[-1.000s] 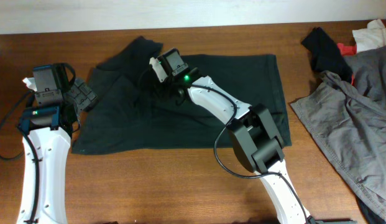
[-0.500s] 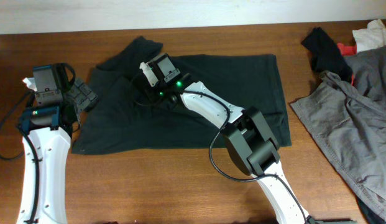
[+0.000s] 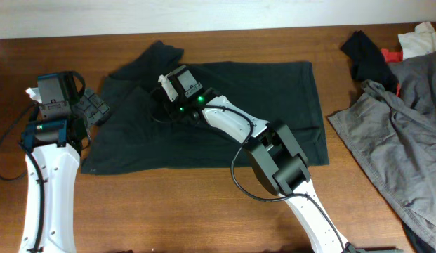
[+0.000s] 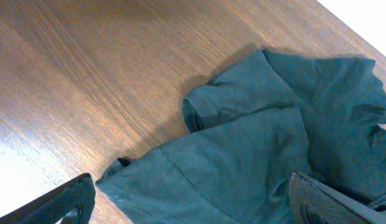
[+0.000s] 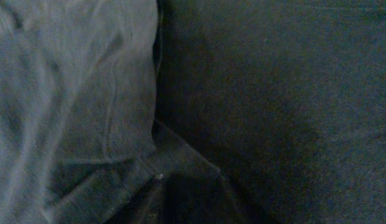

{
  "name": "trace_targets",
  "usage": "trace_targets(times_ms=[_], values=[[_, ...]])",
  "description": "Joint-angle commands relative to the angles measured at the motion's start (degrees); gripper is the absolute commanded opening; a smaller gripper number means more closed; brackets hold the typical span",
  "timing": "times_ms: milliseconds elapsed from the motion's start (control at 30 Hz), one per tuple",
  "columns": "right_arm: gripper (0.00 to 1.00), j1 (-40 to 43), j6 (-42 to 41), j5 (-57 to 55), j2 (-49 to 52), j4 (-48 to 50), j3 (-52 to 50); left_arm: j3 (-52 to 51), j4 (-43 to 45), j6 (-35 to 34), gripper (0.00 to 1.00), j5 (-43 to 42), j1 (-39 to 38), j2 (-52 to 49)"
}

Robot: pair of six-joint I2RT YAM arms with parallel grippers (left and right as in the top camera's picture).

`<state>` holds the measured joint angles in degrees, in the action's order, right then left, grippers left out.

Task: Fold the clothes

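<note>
The clothes [image 3: 267, 105], a very dark green garment, lie spread on the wooden table [image 3: 168, 211], with a sleeve bunched at the upper left. My right gripper [image 3: 163, 110] is pressed down into the fabric near the left chest. Its wrist view shows only dark cloth [image 5: 273, 93] and a folded seam right at the shadowed jaws [image 5: 193, 199], so their state is unclear. My left gripper [image 3: 98, 109] hovers at the garment's left edge. Its fingers stand wide apart over the cloth [image 4: 255, 143], holding nothing.
A light grey garment [image 3: 407, 119] lies heaped at the right edge. Behind it sit a small black cloth [image 3: 368, 56], a red scrap [image 3: 393, 53] and a white cloth [image 3: 421, 39]. Bare wood runs along the front and the far left.
My right gripper has moved left across the garment and lower onto the fabric. The left arm has stayed still.
</note>
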<state>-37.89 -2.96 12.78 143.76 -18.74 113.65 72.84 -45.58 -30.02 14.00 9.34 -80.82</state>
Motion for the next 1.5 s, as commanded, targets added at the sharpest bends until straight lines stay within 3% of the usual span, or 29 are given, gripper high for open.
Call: trace_targets(times_ms=[0,33,100,733,767,800,833,867,933,967,1333,1467], values=[[0.18,-0.44,-0.98,0.04,0.7,0.59,0.66,0.7,0.09,0.07,0.99,0.81,0.17,0.26],[0.09,-0.37,-0.98,0.07,0.7,0.57,0.66,0.72,0.09,0.07,0.99,0.79,0.17,0.26],[0.04,-0.33,-0.98,0.04,0.7,0.59,0.66,0.72,0.09,0.07,0.99,0.79,0.17,0.26],[0.05,4.24,-0.98,0.09,-3.58,-4.07,0.92,0.72,0.09,0.07,0.99,0.79,0.17,0.26],[0.09,4.28,-0.94,0.0,-3.58,-4.44,0.92,0.7,0.09,0.07,0.99,0.79,0.17,0.26],[0.24,4.33,-0.94,-0.15,-3.58,-4.44,0.92,0.72,0.09,0.07,0.99,0.79,0.17,0.26],[0.53,4.39,-0.94,-0.5,-3.58,-4.39,0.92,0.7,0.09,0.07,0.99,0.79,0.17,0.26],[0.7,4.55,-0.94,-1.09,-3.63,-4.42,0.98,0.72,0.09,0.07,0.99,0.79,0.17,0.26],[0.94,5.05,-0.94,-1.44,-4.22,-5.01,1.27,0.72,0.09,0.07,0.99,0.79,0.17,0.26],[0.99,5.44,-0.94,-1.42,-4.9,-5.92,1.53,0.7,0.09,0.07,0.99,0.79,0.17,0.26],[0.99,6.47,-0.46,-1.68,-18.99,-26.51,1.81,0.72,0.09,0.07,0.99,0.79,0.17,0.26],[0.99,6.71,-0.57,-10.12,-22.97,-35.89,1.81,0.72,0.09,0.07,0.99,0.79,0.17,0.26]])
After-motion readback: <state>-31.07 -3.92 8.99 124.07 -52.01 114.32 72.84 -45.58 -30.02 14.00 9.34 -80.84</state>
